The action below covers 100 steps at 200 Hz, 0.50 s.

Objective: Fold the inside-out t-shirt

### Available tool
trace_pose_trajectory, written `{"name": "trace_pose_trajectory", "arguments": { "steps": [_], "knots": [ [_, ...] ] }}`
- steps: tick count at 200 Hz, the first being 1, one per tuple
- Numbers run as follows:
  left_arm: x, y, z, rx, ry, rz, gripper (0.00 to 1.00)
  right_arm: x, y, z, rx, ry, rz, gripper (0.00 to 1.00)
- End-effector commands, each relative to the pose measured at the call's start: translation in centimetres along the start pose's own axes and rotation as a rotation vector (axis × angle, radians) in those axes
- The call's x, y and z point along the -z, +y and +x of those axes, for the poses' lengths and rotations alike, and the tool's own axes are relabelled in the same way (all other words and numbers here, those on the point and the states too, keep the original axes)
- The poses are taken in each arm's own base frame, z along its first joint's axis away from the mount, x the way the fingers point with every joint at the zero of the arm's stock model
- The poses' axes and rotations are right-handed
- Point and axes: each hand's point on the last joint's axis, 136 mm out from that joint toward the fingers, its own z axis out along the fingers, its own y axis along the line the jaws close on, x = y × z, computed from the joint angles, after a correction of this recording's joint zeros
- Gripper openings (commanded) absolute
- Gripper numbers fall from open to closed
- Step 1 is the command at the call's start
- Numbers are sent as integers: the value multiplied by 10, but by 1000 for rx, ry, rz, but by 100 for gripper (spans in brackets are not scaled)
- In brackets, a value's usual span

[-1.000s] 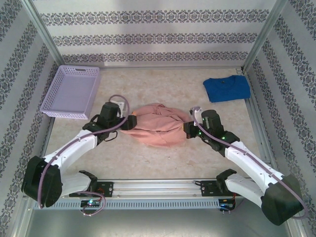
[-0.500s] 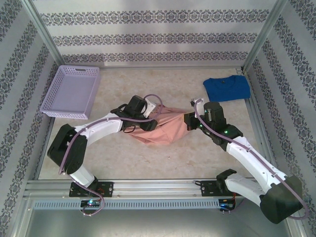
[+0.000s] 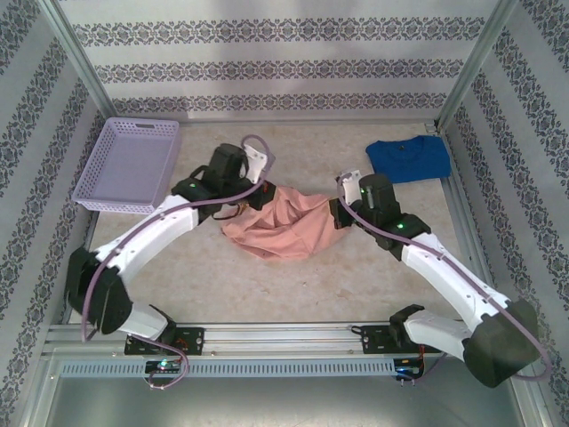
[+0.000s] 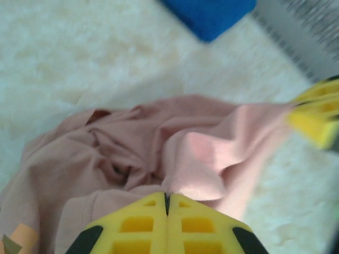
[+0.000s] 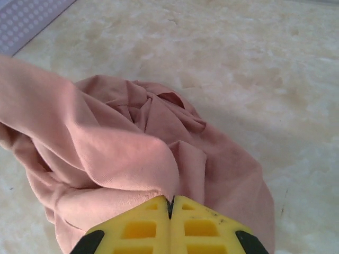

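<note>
**Overhead view.** We see the inside-out t-shirt (image 3: 284,227), salmon-pink, bunched in a loose heap near the middle of the worktop (image 3: 293,147), between the two arms. The left claw (image 3: 256,197) meets the garment at its far left corner, and the right claw (image 3: 338,216) meets it at its right edge. The upper edge of the cloth spans from one claw to the other, while the lower part sags onto the worktop. A blue t-shirt (image 3: 409,160) lies flat at the far right, well apart from the pink one. A lilac basket (image 3: 142,125) sits at the far left.

**Left wrist view.** We observe the yellow fingers (image 4: 132,225) of the left claw pressed together, with a fold of pink fabric pinched at their tips. Beyond them the garment lies crumpled and deeply creased. A small orange patch (image 4: 20,235) shows at the lower left edge. The yellow fingers (image 4: 315,119) of the right claw appear blurred at the right margin, touching the stretched cloth.

**Right wrist view.** We note the right claw's fingers (image 5: 212,230) likewise closed upon a fold of the t-shirt. A band of cloth rises from them toward the upper left, and the rest is heaped on the worktop.
</note>
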Motion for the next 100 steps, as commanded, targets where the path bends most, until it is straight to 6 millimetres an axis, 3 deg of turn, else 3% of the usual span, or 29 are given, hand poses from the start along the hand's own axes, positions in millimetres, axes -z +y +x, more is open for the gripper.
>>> {"name": "trace_pose_trajectory", "arguments": {
  "steps": [1,21,42,57,75,100],
  "knots": [
    [30,-23,-15,120,-14,114,0,-2,-13,-21,71,-6,131,0],
    [47,-27,-26,185,-43,167,0,-12,-35,-27,17,55,258,5],
    [57,-31,-38,251,-79,218,0,-18,-50,-28,2,141,344,17],
    [60,-33,-42,277,-90,233,0,-10,-51,-33,21,140,365,29],
    [61,-33,-45,308,-96,234,0,7,-34,-41,80,87,299,42],
    [61,-31,-47,333,-105,227,0,28,24,-39,166,-27,33,51]
  ]
}}
